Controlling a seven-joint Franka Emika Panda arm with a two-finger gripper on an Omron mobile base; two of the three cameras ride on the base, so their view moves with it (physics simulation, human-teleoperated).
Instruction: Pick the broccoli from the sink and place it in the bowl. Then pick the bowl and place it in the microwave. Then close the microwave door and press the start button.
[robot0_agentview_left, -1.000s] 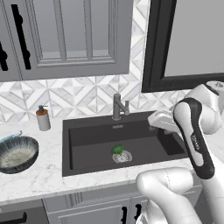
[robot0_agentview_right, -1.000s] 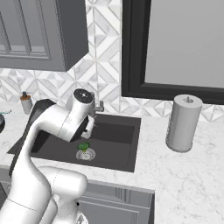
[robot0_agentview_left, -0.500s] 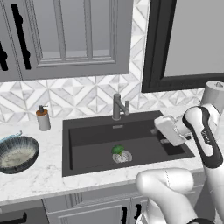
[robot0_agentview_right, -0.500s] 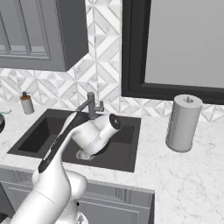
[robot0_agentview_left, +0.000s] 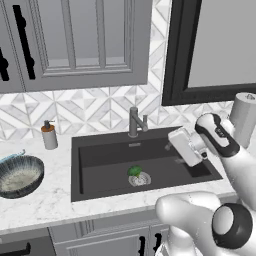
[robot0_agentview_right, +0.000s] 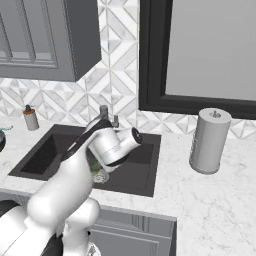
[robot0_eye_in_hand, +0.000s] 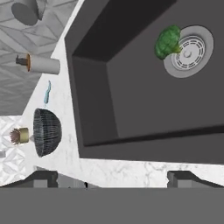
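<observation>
The step in hand is the first one: to take the broccoli out of the sink. The broccoli lies on the bottom of the basin, touching the left edge of the round drain, and nothing holds it yet. The hand is open, its two dark fingertips standing wide apart with nothing between them. It hangs over the right part of the sink, above the basin, and it looks across the basin toward the left, so the broccoli is well apart from it.

To do this step well, I think the hand should first come over the broccoli and turn so that it points down, and only then go lower. The piece is small and lumpy, so the fingers should close around its middle, one on each side, and not on its edge, or it may roll away on the smooth bottom. The faucet stands at the far rim of the sink, so the arm should stay on the near side of it while going down.

The bowl waits on the tabletop to the left of the sink, near a soap dispenser. After the lift, the broccoli must clear the left wall of the sink before it moves toward the bowl.
</observation>
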